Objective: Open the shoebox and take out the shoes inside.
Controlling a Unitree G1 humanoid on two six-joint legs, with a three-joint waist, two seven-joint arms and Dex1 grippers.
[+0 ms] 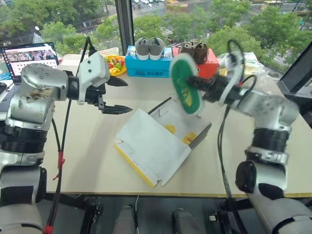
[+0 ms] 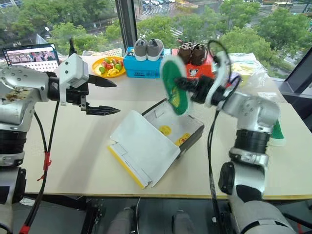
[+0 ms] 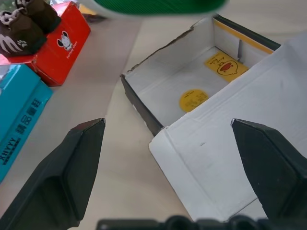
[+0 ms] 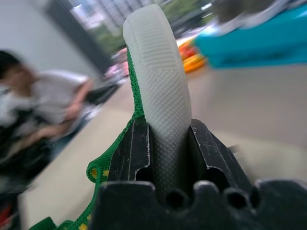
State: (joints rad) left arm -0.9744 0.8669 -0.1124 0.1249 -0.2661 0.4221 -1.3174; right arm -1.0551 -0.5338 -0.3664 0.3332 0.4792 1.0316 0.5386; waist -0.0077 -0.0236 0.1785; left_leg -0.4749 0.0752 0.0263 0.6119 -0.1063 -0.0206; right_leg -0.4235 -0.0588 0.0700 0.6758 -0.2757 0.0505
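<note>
Left eye view first: the yellow shoebox (image 1: 168, 131) lies on the pale table (image 1: 87, 151) with its hinged lid (image 1: 151, 146) thrown open toward the near edge, white inside showing, two yellow stickers on the floor of the box; from the left wrist view the inside of the box looks bare apart from those stickers; the right gripper (image 1: 197, 84) hangs above the box's far end, its two black fingers pinched together on a green sneaker (image 1: 185, 84), sole side facing us, green tread with yellow marks; in the right wrist view the fingers (image 4: 129, 148) squeeze the white rubber edge of that shoe from both sides; another green shoe (image 2: 277, 134) with a white sole peeks out on the table behind the right forearm, well apart from the box; the left gripper (image 1: 117, 95) hovers over the table just left of the box, its fingers spread wide with nothing between them, touching nothing; along the far edge by the window stand a blue box (image 1: 146, 66) with a grey pair (image 1: 149, 48) on top, a red box (image 1: 207, 67) carrying a brown pair (image 1: 194, 51), a plate of fruit (image 1: 116, 64), and a laptop (image 1: 30, 59) at the far left; a seated person (image 4: 33, 110) shows blurred in the right wrist view.
</note>
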